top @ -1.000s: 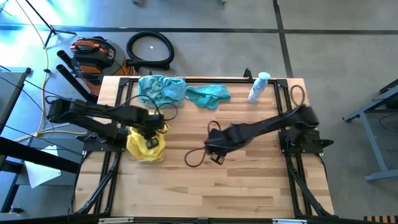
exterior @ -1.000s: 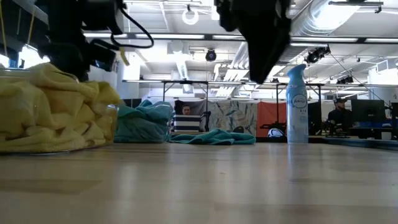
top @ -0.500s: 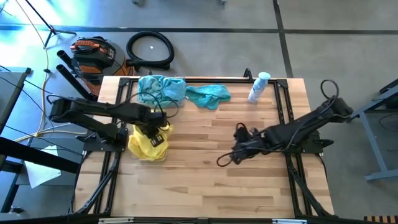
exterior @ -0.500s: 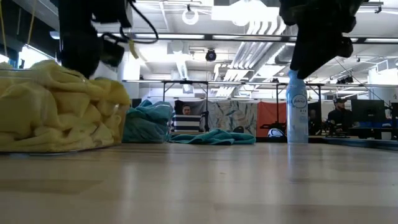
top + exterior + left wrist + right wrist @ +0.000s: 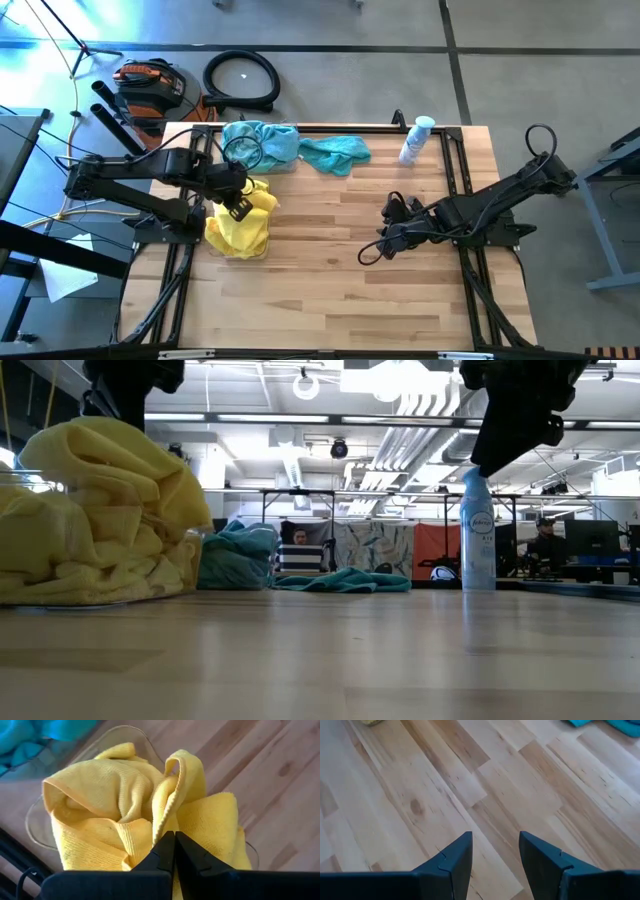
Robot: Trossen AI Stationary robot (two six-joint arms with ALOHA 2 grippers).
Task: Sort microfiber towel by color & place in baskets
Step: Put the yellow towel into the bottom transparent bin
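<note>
Overflowing yellow towels [image 5: 125, 815] hiding most of basket [image 5: 37, 832] under left claw [image 5: 174, 851]

the bright yellow towels [image 5: 115, 810] are soft cloth with a fine, nubbly matt weave. the clear plastic bin [image 5: 131, 734] holding them is smooth and see-through, with a faint sheen. the pale wooden table top [image 5: 485, 785] is smooth butcher-block planking, lightly satin. the teal-blue towels [image 5: 335, 152] look fuzzy and matt. the white-and-blue spray bottle [image 5: 477, 530] is glossy.
</note>
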